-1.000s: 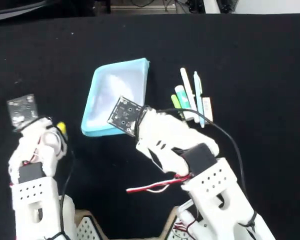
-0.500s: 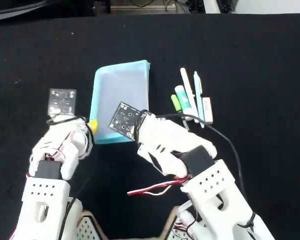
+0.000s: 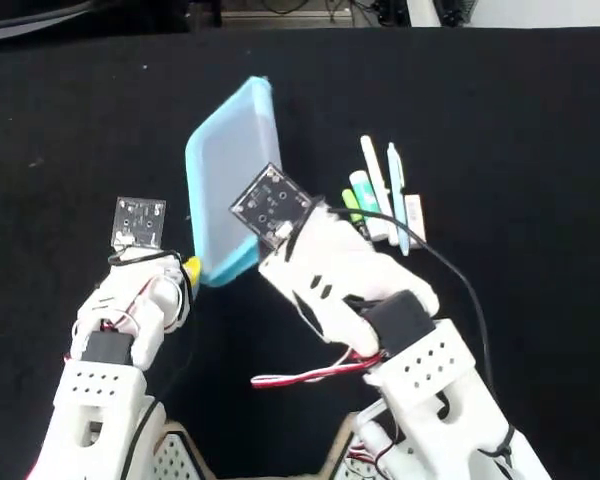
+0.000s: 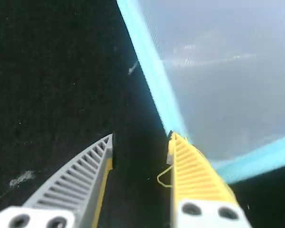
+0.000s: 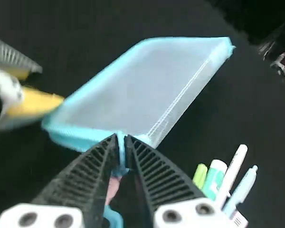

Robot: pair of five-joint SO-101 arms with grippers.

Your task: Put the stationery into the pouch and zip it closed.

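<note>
Pouch (image 3: 230, 165) is up off the tabletop (image 3: 520, 120): a second ago it was already held up, now it is tipping further and swinging, far end pointing away and its near-left corner hanging low. Right hand (image 5: 121, 138) is doing the lifting, fingers pressed nearly together and pinching the pouch's turquoise near rim (a sliver of the rim is showing between them in the right wrist view). Left arm has been closing in from the left side the whole time; left hand (image 4: 140, 140) is now sitting at that low near-left corner, fingers spread, the yellow finger touching the pouch edge and the grey one standing clear over bare cloth, so it is not gripping anything yet. My read: the arms are setting up a two-handed hold to get the mouth open, with the left hand about to take the corner. I can't tell from here whether the zip is open or shut. Nothing is going in yet: the stationery (image 3: 377, 185), pens and markers in a tight bunch, is lying just right of the pouch and just beyond the right arm, untouched. The risk is the thin mesh slipping out of a one-edge pinch while it is swinging. The surface is a black cloth covering the whole tabletop, with a few pale specks of lint. Beyond the far edge some cables (image 3: 380, 10) and a strip of floor are showing.
</note>
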